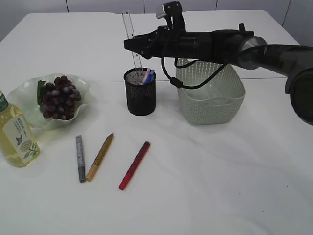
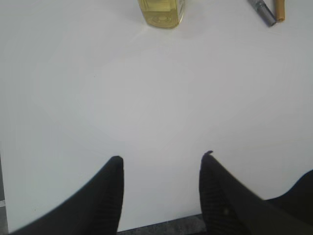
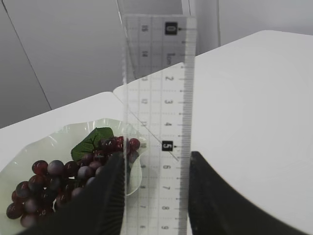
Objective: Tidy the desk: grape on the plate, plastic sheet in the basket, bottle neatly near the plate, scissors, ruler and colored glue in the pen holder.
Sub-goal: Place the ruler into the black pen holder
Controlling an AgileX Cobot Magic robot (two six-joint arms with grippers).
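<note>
White tabletop (image 1: 205, 186) runs under the whole scene, with pale wall panels behind. We find the ruler (image 1: 130, 34), a clear plastic strip, standing nearly upright with its lower end inside the black mesh pen holder (image 1: 140, 92). In the right wrist view the ruler (image 3: 159, 122) sits between the two dark fingers of the right gripper (image 1: 131, 45), which is clasped on its long edges; the arm reaches in from the right, above the green basket (image 1: 210, 95). The holder already contains some coloured items we cannot identify.

Grapes (image 1: 59, 97) rest on the scalloped plate (image 1: 24, 93), and the bottle (image 1: 15, 134) stands just beside that plate. Three glue pens, grey (image 1: 80, 158), gold (image 1: 100, 156) and red (image 1: 134, 165), lie on the table in front of the holder, not yet stowed. The left gripper (image 2: 161, 166) hovers over bare table with fingers spread and nothing between them.

Risks, in our judgement: the ruler is tall and the holder light, so releasing it while it leans could tip the holder or let the ruler topple out. A sideways drag during withdrawal could slide the holder toward the basket. The smooth plastic may also slip in the grip.
</note>
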